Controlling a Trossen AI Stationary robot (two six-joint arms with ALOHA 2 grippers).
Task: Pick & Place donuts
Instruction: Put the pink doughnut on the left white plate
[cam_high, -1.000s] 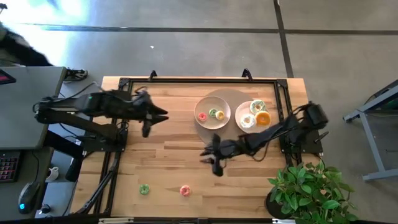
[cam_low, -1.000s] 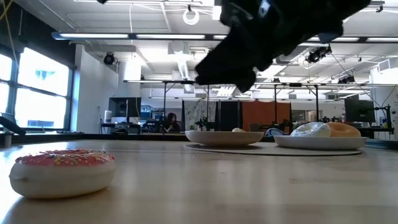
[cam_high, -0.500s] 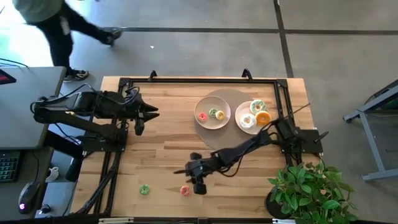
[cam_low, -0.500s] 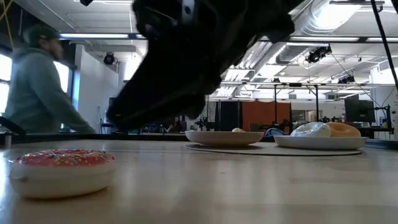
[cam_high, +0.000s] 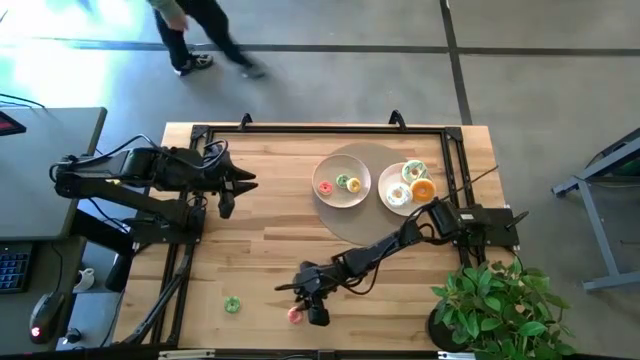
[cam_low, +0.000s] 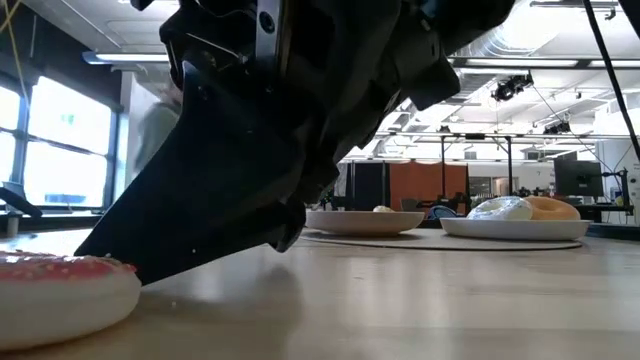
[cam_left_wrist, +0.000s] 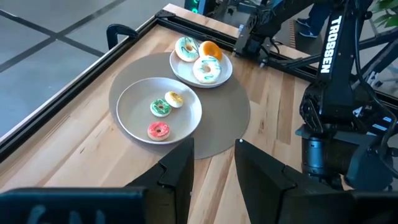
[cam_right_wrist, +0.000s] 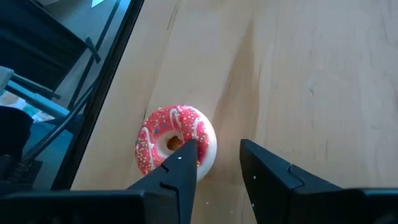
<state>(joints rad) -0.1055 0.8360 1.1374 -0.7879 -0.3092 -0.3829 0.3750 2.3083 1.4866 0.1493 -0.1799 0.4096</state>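
Observation:
A pink-iced donut (cam_right_wrist: 176, 144) lies flat on the wood near the table's near edge (cam_high: 295, 316). My right gripper (cam_right_wrist: 214, 165) is low over it and open: one finger stands over the ring by its hole, the other over bare wood beside it. A green donut (cam_high: 232, 305) lies to its left. The beige plate (cam_high: 343, 197) holds three donuts, pink, green and yellow. The white plate (cam_high: 404, 203) holds three more. My left gripper (cam_left_wrist: 214, 163) hovers open at the table's left (cam_high: 225, 192), far from all of them. My right gripper comes at the pink donut slanting down from the table's far right side. One fingertip (cam_right_wrist: 185, 151) stands at the ring's top by the hole (cam_right_wrist: 171, 143); in the low view that tip (cam_low: 120, 268) meets the icing's edge. Whether it touches, I cannot tell.
A round grey mat (cam_high: 365, 152) lies under both plates at the far right. A black frame (cam_high: 300, 128) runs along the table's edges. A potted plant (cam_high: 495, 305) stands off the near right corner. A person (cam_high: 200, 30) walks on the floor beyond the far edge.
My right gripper has swept from the table's middle toward the near edge and leftward, dropping low over the pink donut. My left gripper has drawn back a little toward the left edge. The person has walked rightward beyond the table.

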